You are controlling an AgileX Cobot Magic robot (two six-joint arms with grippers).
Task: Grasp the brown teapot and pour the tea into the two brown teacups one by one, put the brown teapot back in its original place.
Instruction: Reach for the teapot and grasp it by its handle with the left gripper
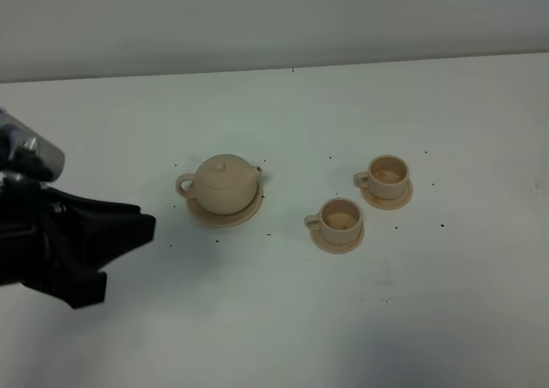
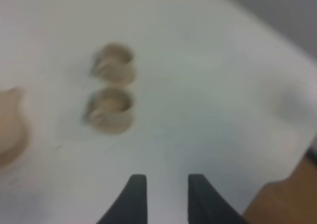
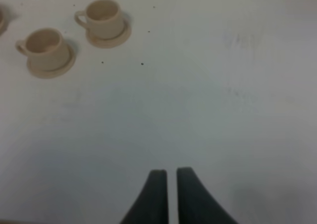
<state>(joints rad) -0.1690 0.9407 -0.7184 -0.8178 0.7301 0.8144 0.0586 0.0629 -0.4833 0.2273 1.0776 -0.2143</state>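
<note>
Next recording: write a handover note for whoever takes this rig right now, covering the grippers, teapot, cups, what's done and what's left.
Left gripper: open, empty, well apart from the teapot.
Right gripper: jaws nearly together, empty, away from the cups.
Brown teapot: upright, lid on, sitting on its saucer plate.
Near teacup and far teacup: both upright, to the right of the teapot in the high view.
Done: nothing is held; the pictures don't show whether either cup has been poured.
Left, if unpoured: grasp the teapot, pour into each cup, set it back on the plate.
</note>
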